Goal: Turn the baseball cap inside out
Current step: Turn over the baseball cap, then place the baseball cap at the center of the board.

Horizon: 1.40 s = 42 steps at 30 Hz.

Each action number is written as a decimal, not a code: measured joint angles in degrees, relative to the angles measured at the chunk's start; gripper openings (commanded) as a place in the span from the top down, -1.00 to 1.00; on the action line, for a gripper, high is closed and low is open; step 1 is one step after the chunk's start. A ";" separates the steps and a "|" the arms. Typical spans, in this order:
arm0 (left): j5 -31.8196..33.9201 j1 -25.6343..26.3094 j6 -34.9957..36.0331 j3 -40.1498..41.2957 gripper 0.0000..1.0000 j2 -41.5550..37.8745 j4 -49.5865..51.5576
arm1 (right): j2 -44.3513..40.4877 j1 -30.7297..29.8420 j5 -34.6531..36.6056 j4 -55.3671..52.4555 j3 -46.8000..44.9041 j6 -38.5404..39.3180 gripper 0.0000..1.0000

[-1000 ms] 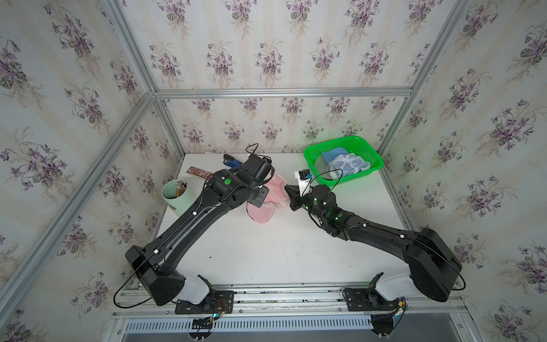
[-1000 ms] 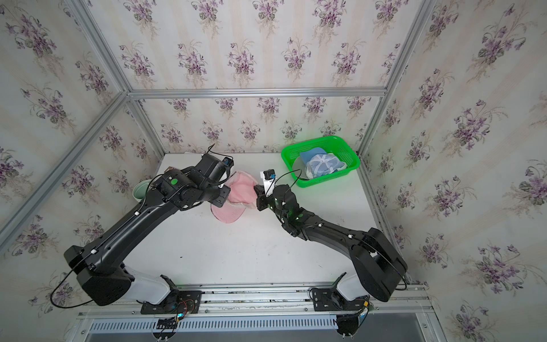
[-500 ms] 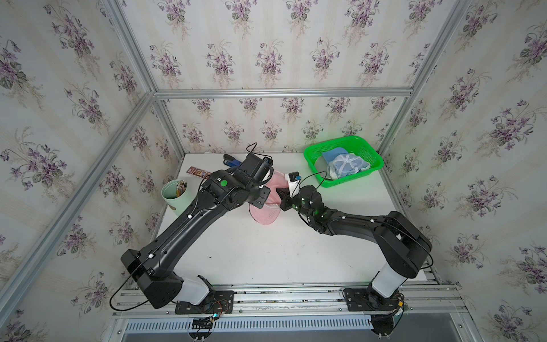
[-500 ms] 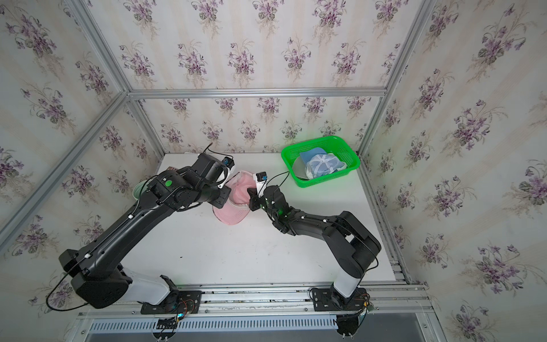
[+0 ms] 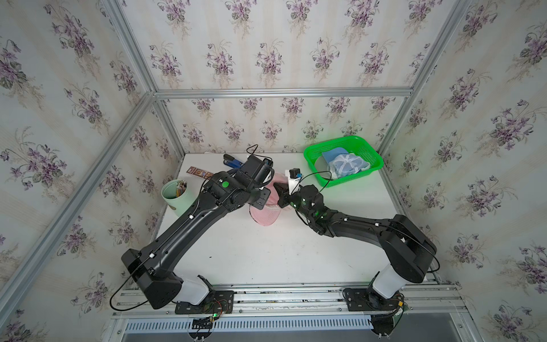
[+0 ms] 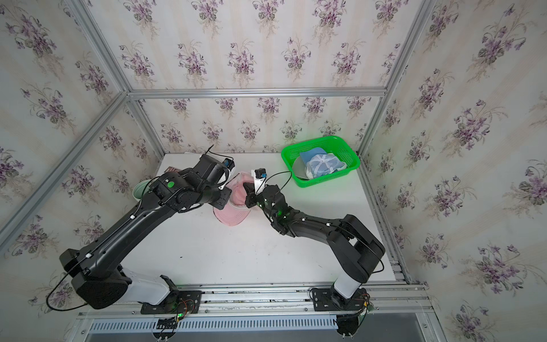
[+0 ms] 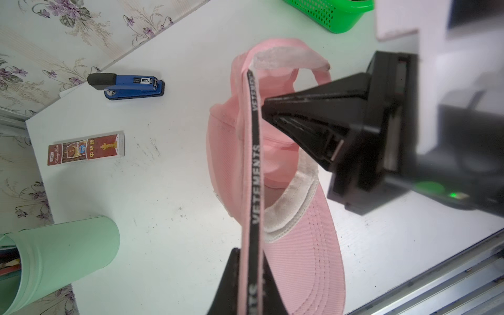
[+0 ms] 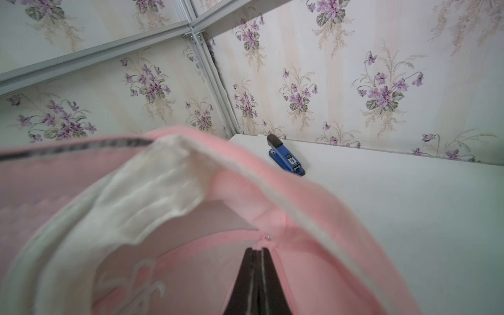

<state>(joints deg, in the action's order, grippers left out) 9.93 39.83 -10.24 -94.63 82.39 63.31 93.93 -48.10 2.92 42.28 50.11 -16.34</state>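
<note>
Baseball cap (image 5: 264, 215) being held up between both arms over the table (image 5: 266, 260).
Left gripper (image 7: 249, 261) is pinching its black rim band (image 7: 255, 163), so the opening is facing the right gripper (image 8: 256, 253), whose jaws, pressed together on nothing, are pointing tip-first at the crown's inside; the push lies straight ahead. Green basket (image 5: 352, 179) is holding a pale blue cap (image 5: 347, 166); mint cup (image 5: 174, 198) is holding pencils (image 5: 181, 187).

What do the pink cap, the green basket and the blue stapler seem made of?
Pink cap: matte woven fabric, probably cotton; stitched rows on the brim. Green basket: glossy moulded plastic with perforated walls. Blue stapler: likely painted metal, black plastic-looking end.
</note>
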 measured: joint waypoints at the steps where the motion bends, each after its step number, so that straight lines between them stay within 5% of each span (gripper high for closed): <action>1: 0.17 0.00 0.00 -0.15 0.95 0.02 0.00 | -0.13 -0.46 -0.22 0.35 -0.52 0.00 1.00; 25: -2.36 0.04 -0.96 0.52 0.93 -0.70 -0.57 | 14.51 -0.98 11.56 5.40 16.39 -2.10 0.98; 33: 4.07 -2.14 -1.22 3.15 0.92 -0.31 -1.88 | 4.20 -0.96 5.66 1.57 8.35 -2.12 0.43; 42: 13.99 -3.32 5.16 -2.38 0.90 7.72 -2.75 | -13.99 -0.96 -0.39 -8.85 -6.88 -3.06 0.34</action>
<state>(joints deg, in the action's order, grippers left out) 23.92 36.51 -5.08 -97.01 90.11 60.55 79.94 -49.06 2.52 33.43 43.22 -19.40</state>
